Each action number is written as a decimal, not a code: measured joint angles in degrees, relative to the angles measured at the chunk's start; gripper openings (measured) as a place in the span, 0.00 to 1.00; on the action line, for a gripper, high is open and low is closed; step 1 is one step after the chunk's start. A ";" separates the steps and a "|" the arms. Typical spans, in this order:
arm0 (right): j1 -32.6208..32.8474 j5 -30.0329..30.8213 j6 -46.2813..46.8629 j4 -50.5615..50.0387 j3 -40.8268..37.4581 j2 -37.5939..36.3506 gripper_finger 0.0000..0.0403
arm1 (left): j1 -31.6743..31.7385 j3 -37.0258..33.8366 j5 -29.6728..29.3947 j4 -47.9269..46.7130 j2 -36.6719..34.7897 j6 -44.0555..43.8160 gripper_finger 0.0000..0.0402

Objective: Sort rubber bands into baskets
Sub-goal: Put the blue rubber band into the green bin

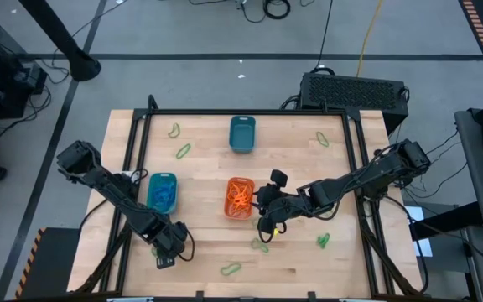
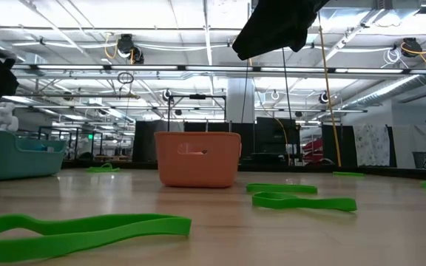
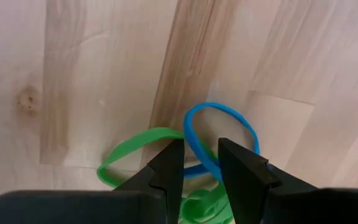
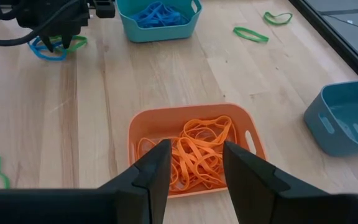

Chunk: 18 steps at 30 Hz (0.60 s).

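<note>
since my left fingers (image 3: 201,165) stand parted over a blue band (image 3: 219,134) tangled with a green band (image 3: 135,152) near the tabletop's (image 1: 199,180) front edge, i could lift both. my right fingers (image 4: 194,168) wait, open and empty, above the orange basket (image 4: 191,118).

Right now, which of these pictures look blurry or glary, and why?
Low view: the nearest green band is soft, too close to the lens; ceiling lights glare bright behind the orange basket. Left wrist view: fingers and blue band clear. High view: even light, faint shadows under the arms.
</note>
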 joint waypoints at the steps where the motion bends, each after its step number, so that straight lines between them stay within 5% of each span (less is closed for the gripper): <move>1: 0.00 0.01 0.00 0.00 0.00 0.00 0.34 | 0.01 0.00 0.00 -0.03 0.00 0.02 0.27; 18: -0.01 0.02 -0.01 0.02 0.00 0.00 0.34 | 0.00 -0.04 0.68 -0.09 -0.85 2.93 0.02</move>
